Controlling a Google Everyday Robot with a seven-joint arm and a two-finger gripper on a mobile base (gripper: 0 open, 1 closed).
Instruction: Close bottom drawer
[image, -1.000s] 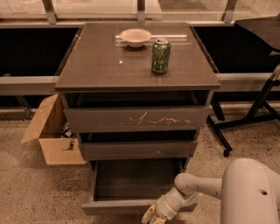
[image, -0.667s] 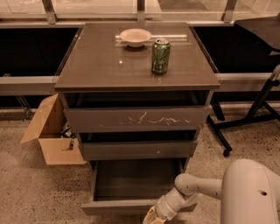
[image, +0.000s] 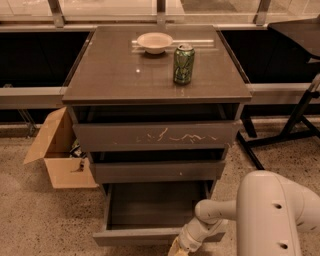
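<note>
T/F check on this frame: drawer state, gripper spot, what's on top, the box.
1. The bottom drawer is pulled out. True.
2. The gripper hovers over the cabinet top. False: it is low, at the bottom drawer's front panel.
3. A green can stands upright on the cabinet top. True.
4. The white bowl lies in the bottom drawer. False: it sits on the cabinet top, behind the can.
5. The cardboard box stands on the cabinet. False: it is on the floor, at the picture's left.
</note>
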